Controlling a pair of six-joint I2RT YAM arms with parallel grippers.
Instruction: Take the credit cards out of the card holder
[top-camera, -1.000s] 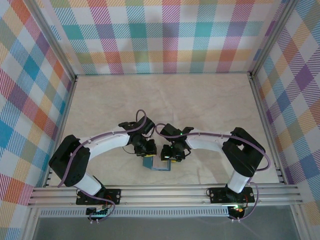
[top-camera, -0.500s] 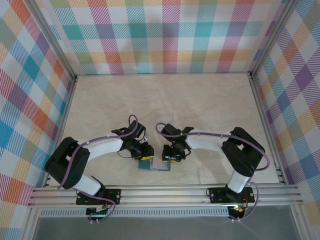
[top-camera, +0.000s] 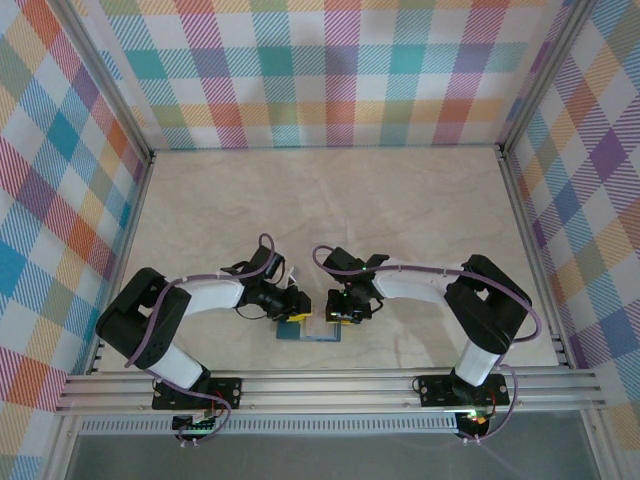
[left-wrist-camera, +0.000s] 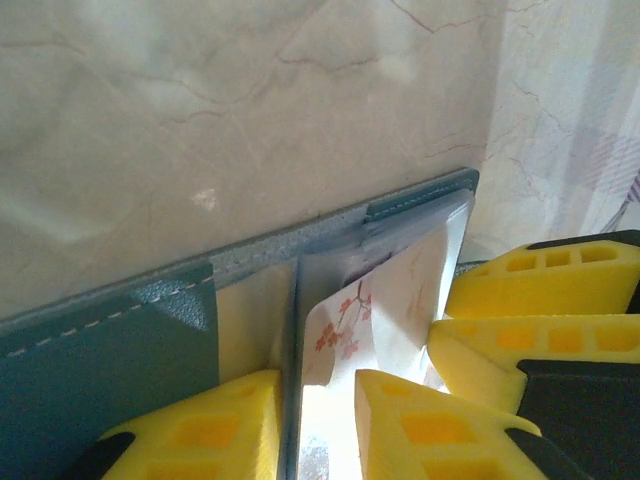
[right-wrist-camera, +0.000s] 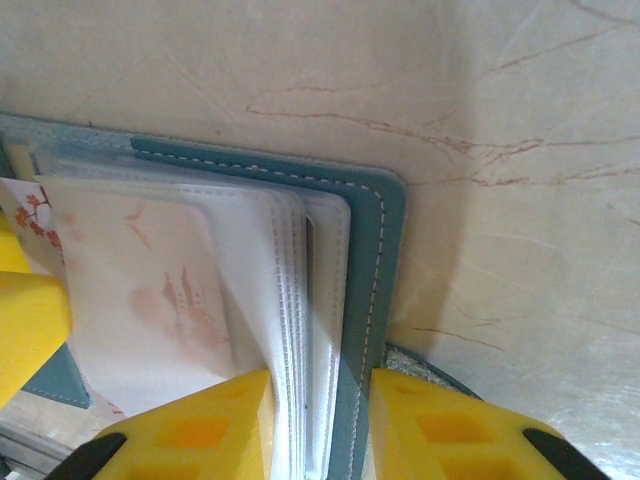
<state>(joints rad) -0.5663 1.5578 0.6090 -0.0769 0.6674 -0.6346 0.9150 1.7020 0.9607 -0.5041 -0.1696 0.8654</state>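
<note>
From my overhead feed the card holder (top-camera: 310, 332) lies open on the marble table (top-camera: 400, 200), close to the near edge and between the two arms. Both claws are down on it. The left gripper (top-camera: 295, 310) is over its left half and the right gripper (top-camera: 340, 311) over its right half, and the two heads are just beside each other.

On the right wrist feed, the yellow fingers (right-wrist-camera: 190, 425) straddle the holder's right-hand edge. The stack of clear plastic sleeves (right-wrist-camera: 290, 300) and the stitched teal cover fill the gap between them, with a finger against each side, so I read this claw as clamped on the card holder. A pale card (right-wrist-camera: 150, 280) printed with faint red blossoms fans out to the left of the sleeves.

On the left wrist feed, one of that claw's fingers (left-wrist-camera: 210, 430) sits against an upright inner leaf by the holder's fold. The blossom card bows up through the narrow gap toward the other finger. The jaws are close together around leaf and card, but I cannot tell whether they are actually pinching either one. The teal cover lies flat to the left of that claw, and the other arm's yellow fingers (left-wrist-camera: 540, 285) are just to its right.
</note>
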